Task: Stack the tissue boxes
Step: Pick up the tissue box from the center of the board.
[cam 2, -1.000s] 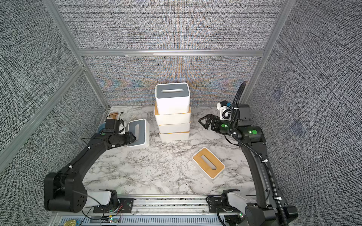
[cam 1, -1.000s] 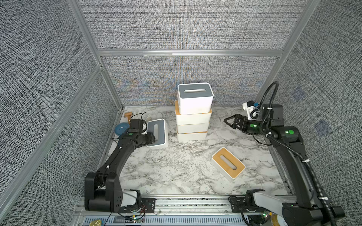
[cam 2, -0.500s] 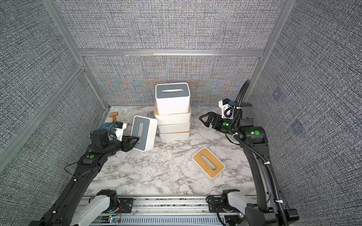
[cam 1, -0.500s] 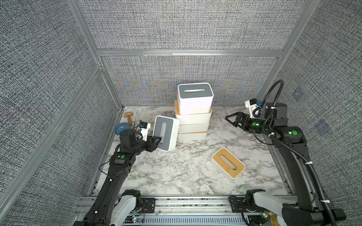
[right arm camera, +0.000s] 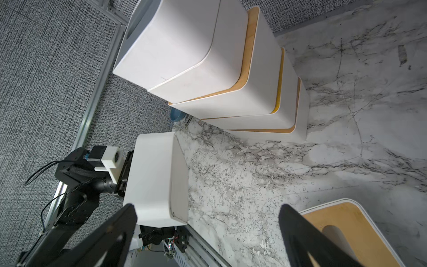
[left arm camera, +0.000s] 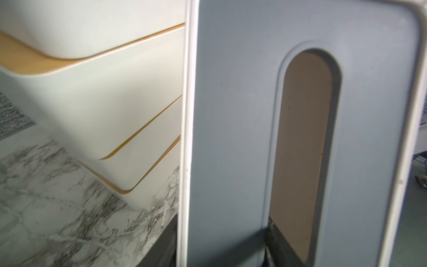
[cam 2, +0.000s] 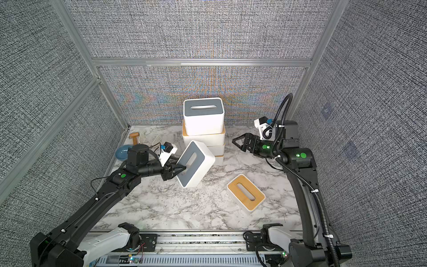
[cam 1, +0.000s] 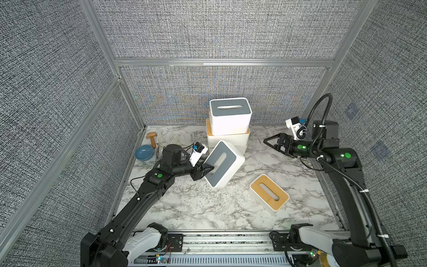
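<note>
Left gripper (cam 1: 205, 170): clenched on tilted grey-lidded tissue box (cam 1: 231, 159), mid-frame
Right gripper (cam 1: 272, 143): spread wide, empty
Finish: smooth white, rounded corners

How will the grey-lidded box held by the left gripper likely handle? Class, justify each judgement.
Probably stiff: the held grey-lidded box shows no sag though the left gripper pinches only one end. Likely light: its slot shows a hollow inside. It may swing or slip, hanging tilted with smooth walls.
</note>
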Controlling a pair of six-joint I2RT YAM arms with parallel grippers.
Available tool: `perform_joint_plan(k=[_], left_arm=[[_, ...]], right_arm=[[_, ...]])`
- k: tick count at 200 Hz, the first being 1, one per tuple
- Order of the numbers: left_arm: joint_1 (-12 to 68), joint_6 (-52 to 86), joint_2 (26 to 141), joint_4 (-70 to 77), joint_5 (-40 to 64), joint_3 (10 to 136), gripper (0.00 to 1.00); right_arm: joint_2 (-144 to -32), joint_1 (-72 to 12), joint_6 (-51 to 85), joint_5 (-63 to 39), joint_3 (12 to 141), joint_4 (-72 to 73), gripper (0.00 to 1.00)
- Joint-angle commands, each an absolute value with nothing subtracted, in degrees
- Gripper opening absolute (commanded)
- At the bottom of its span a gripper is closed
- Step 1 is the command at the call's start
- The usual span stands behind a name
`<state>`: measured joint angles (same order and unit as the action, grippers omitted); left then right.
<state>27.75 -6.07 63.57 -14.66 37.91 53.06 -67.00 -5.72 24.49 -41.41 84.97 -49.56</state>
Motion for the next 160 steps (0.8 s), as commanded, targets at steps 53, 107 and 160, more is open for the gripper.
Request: perform_joint_plan(k=[53, 107, 160], left_arm=[[34.12, -14.30, 73.50, -16.04, 38.80, 62.08, 0.34], [35.95, -15.73, 76.61, -16.73, 38.88, 65.04, 0.34], [36.34, -16.08, 77.21, -16.74, 38.50, 65.30, 0.34]], right_arm=[[-67.69, -14.07, 22.61, -43.26, 83.38, -52.22, 0.99], [-69.70, -18.66, 24.25, -42.01, 81.86, -50.58, 0.99], [-69.87, -19.02, 24.82, -41.75, 81.41, -51.07, 0.80]])
